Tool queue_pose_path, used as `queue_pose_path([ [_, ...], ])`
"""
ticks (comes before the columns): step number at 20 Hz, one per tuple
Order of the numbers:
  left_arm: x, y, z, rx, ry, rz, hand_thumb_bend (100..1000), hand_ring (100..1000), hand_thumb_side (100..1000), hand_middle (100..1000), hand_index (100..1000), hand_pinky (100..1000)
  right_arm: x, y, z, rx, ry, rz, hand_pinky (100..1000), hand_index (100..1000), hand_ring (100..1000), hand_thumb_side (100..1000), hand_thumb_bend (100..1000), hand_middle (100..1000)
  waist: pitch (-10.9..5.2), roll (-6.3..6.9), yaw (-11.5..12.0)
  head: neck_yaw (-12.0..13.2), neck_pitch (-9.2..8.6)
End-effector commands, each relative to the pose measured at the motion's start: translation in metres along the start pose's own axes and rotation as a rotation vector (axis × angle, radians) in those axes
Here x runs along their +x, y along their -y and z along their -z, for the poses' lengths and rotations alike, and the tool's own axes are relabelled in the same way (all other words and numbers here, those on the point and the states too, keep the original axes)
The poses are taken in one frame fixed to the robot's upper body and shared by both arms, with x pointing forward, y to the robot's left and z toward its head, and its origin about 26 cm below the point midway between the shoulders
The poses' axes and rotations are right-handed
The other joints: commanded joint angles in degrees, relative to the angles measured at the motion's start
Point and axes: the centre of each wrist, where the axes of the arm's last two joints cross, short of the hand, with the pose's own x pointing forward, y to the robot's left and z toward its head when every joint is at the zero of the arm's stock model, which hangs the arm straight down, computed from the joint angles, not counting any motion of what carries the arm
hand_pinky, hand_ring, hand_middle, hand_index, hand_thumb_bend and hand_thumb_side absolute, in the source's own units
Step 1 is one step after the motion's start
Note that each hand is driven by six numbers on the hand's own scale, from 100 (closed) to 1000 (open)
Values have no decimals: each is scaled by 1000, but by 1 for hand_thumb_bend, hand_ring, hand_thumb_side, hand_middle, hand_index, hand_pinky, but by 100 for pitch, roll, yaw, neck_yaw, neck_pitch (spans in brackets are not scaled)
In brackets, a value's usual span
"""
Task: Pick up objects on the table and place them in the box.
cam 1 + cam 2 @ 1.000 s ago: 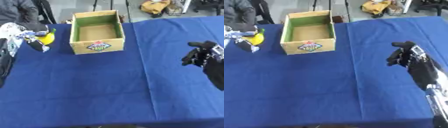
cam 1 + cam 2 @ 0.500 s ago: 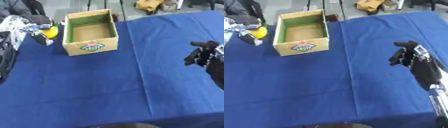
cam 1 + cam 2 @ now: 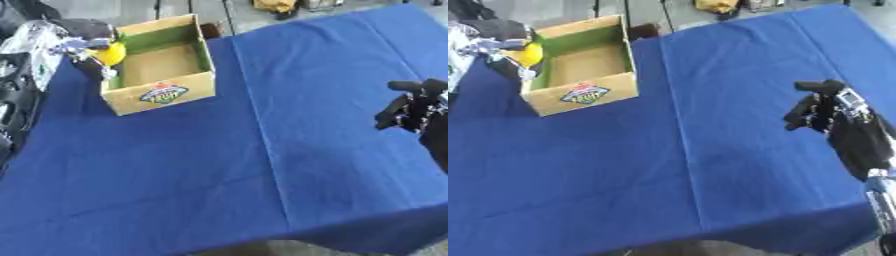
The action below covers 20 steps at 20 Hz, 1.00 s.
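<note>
In the upper left of the frame, the left hand point(image 3: 77, 46) has its fingers curled round a yellow thing point(image 3: 110, 53) and holds it just at the left wall of the box point(image 3: 161, 95). The box is open on top, green inside, with a diamond-shaped sticker on its front. It sits on the table point(image 3: 262, 150), which has a blue cloth. At the right edge, the right hand point(image 3: 819, 107) hangs above the cloth with its fingers half open, holding nothing.
</note>
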Motion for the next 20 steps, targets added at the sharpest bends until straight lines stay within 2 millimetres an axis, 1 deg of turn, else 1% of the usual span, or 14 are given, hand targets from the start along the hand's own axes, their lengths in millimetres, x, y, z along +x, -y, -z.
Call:
queue_pose_path([
  [1, -4, -19, -6, 53, -12, 27, 100, 471, 185, 480, 599, 514, 12, 6, 3, 11, 26, -40, 601, 833, 614, 930, 100, 514, -35, -4, -72, 26, -77],
  [6, -2, -17, -4, 60, -12, 22, 100, 471, 192, 480, 599, 513, 15, 6, 5, 10, 37, -51, 601, 834, 614, 943, 100, 513, 103, 24, -271, 25, -144],
  [9, 0, -14, -1, 55, -12, 16, 100, 474, 189, 482, 602, 516, 17, 7, 6, 10, 43, -57, 601, 834, 615, 951, 100, 513, 187, 46, -344, 29, -178],
  [12, 3, -8, 1, 43, -9, 12, 100, 486, 166, 495, 618, 536, 18, 7, 7, 11, 45, -60, 601, 834, 615, 959, 100, 513, 251, 63, -372, 27, -200],
  [16, 6, 0, 6, 12, 7, 16, 100, 510, 177, 518, 641, 566, 18, 7, 7, 9, 48, -64, 601, 834, 615, 960, 100, 513, 298, 70, -377, 29, -212],
  [17, 7, 2, 7, -1, 13, 15, 172, 542, 229, 548, 669, 597, 18, 7, 8, 8, 49, -64, 601, 834, 615, 962, 100, 513, 307, 71, -377, 29, -218],
  [18, 8, 4, 7, -13, 18, 15, 172, 542, 229, 548, 669, 597, 18, 7, 8, 8, 49, -63, 601, 834, 615, 962, 100, 513, 312, 71, -376, 28, -221],
  [19, 8, 5, 8, -25, 24, 16, 392, 578, 330, 579, 688, 624, 18, 7, 8, 8, 49, -63, 601, 834, 615, 963, 100, 513, 315, 70, -375, 27, -221],
  [20, 8, 6, 8, -34, 32, 16, 501, 606, 390, 609, 712, 641, 18, 7, 8, 8, 49, -62, 601, 834, 615, 963, 100, 513, 316, 68, -373, 28, -220],
])
